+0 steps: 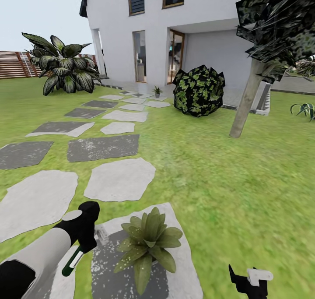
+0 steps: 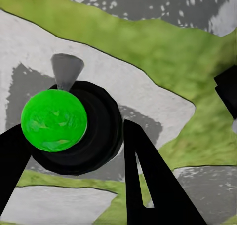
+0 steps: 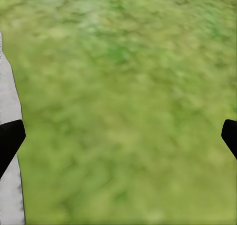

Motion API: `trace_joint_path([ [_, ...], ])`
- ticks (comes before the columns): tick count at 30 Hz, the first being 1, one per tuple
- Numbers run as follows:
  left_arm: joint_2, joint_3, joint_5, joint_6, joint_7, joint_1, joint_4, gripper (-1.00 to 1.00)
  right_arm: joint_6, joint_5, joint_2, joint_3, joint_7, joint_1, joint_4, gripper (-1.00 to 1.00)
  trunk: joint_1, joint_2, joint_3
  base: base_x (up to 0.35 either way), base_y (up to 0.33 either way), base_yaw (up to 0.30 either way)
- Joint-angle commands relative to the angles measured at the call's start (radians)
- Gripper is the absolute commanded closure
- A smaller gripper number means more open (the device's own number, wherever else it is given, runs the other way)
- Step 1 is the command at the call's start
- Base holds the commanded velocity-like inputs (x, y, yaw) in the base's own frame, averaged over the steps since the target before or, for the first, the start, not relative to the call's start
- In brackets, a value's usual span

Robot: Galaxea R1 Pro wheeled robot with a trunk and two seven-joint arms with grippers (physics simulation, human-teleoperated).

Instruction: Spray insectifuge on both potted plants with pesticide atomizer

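Beside potted plant (image 1: 148,242) | left pincer (image 1: 83,242) grips pesticide atomizer (image 1: 72,260) | axis steep, nozzle at top

Lying half hidden behind the left gripper (image 1: 83,233): the sprayer (image 1: 72,260), showing just its green and white lower end in the head view. Being cut off by the bottom edge: the right gripper (image 1: 250,280). Standing too small to make out by the house: a distant potted plant (image 1: 157,91). Blurring in the right wrist view: the lawn (image 3: 128,106), with both fingertips (image 3: 10,138) clipped at the edges.
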Motion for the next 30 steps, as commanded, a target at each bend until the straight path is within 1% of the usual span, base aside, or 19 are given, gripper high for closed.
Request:
trace_joint_path([
  [1,-0.002,-0.004,-0.006,0.006,-0.01,0.0,-0.004,1.0,-0.003,0.0,0.0,-0.009,0.01,-0.001,0.001,-1.0,0.0,0.0,-0.001,0.0,0.015,0.0],
  [4,-0.012,-0.003,-0.006,0.006,-0.01,0.0,-0.009,1.0,-0.003,0.0,0.0,-0.009,0.01,-0.001,0.001,-1.0,0.0,0.0,-0.001,0.0,0.006,0.0],
  [7,-0.029,-0.004,-0.005,0.005,-0.012,0.0,-0.011,1.0,-0.003,0.0,0.0,-0.009,0.01,-0.001,0.001,-1.0,0.0,0.0,-0.001,0.0,0.0,0.0],
  [10,-0.039,-0.005,-0.004,0.005,-0.013,0.003,0.0,1.0,-0.003,0.0,0.0,-0.009,0.01,-0.001,0.001,-1.0,0.0,0.0,-0.001,0.0,0.0,0.0],
  [12,-0.038,-0.005,0.0,0.005,-0.013,0.006,0.003,1.0,-0.003,0.0,0.0,-0.009,0.01,-0.001,0.001,-1.0,0.0,0.0,-0.001,0.0,0.0,0.0],
  [13,-0.033,-0.005,0.001,0.005,-0.012,0.011,0.005,1.0,-0.003,0.0,0.0,-0.009,0.01,-0.001,0.001,-1.0,0.0,0.0,-0.001,0.0,0.0,0.0],
  [17,-0.026,-0.005,0.001,0.005,-0.006,0.043,0.005,1.0,-0.003,0.0,0.0,-0.009,0.01,-0.001,0.001,-1.0,0.0,0.0,-0.001,0.0,0.0,0.0],
  [20,-0.021,-0.001,0.005,0.004,0.031,0.05,0.004,1.0,-0.003,0.0,0.0,-0.009,0.01,-0.001,0.001,-1.0,0.0,0.0,-0.001,0.0,0.0,0.0],
  [23,-0.023,0.004,0.006,0.004,0.044,0.052,-0.006,1.0,-0.003,0.0,0.0,-0.009,0.01,-0.001,0.001,-1.0,0.0,0.0,-0.001,0.0,0.0,0.0],
  [24,-0.026,0.013,0.006,0.005,0.046,0.052,-0.009,1.0,-0.003,0.0,0.0,-0.009,0.01,-0.001,0.001,-1.0,0.0,0.0,-0.001,0.0,0.0,0.0],
  [27,-0.032,0.068,0.004,0.005,0.051,0.042,-0.019,1.0,-0.003,0.0,0.0,-0.009,0.01,-0.001,0.001,-1.0,0.0,0.0,-0.001,0.0,0.0,0.0],
  [30,-0.035,0.089,0.003,0.005,0.057,0.033,-0.05,1.0,-0.003,0.0,0.0,-0.009,0.01,-0.001,0.001,-1.0,0.0,0.0,-0.001,0.0,0.0,0.0],
])
